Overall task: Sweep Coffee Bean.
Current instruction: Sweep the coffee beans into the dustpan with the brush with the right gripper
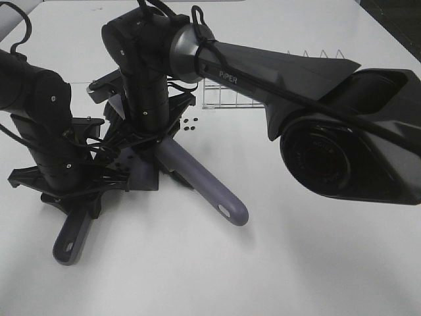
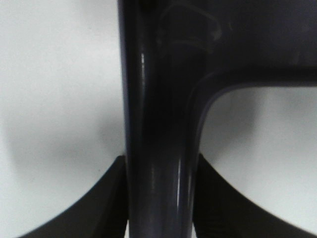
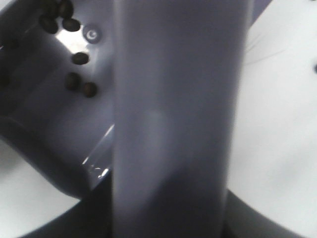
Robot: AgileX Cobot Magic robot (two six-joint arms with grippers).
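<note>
My right gripper (image 1: 156, 141) is shut on the long purple-grey handle (image 1: 207, 191) of the brush (image 1: 139, 172), over the dustpan on the white table. In the right wrist view the handle (image 3: 173, 119) fills the middle between the jaws, and several coffee beans (image 3: 79, 74) lie inside the pan. A few more beans (image 1: 191, 123) lie loose on the table behind the pan. My left gripper (image 1: 71, 196) is shut on the dustpan handle (image 1: 71, 240). In the left wrist view that dark handle (image 2: 158, 148) runs between my fingers (image 2: 94, 208). The bristles are hidden under the arms.
A white wire rack (image 1: 231, 99) stands on the table behind the loose beans. The right arm (image 1: 276, 72) and its large camera housing (image 1: 348, 151) hang over the right half of the table. The left arm (image 1: 39, 112) stands at the left edge.
</note>
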